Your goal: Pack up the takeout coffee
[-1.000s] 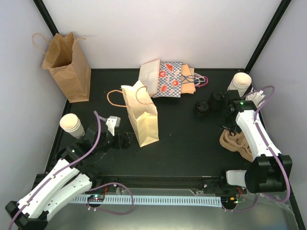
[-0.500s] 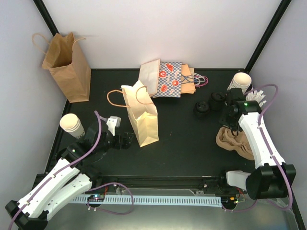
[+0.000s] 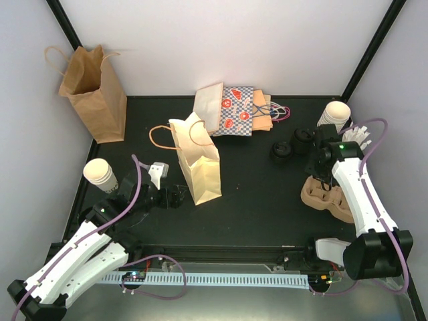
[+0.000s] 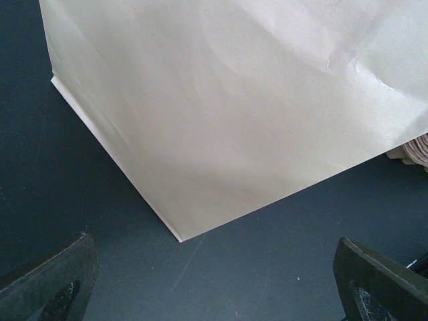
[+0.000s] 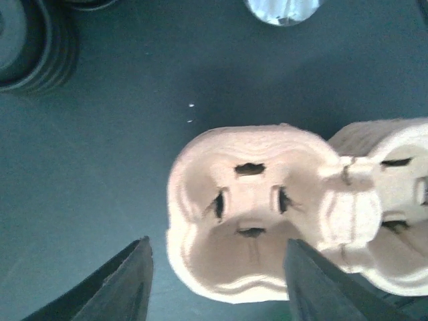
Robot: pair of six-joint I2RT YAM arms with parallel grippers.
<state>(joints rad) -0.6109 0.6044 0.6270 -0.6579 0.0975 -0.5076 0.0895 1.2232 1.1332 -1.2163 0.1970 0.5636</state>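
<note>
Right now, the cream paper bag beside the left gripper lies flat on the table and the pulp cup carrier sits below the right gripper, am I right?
Not quite: the cream paper bag beside the left gripper stands upright, not flat, as the top external view shows; the rest holds.

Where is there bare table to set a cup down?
Widest bare stretch: between the cream bag and the pulp carrier. A smaller one: between the brown bag and the patterned bags. Crowded far right: black lids, stacked cups.
</note>
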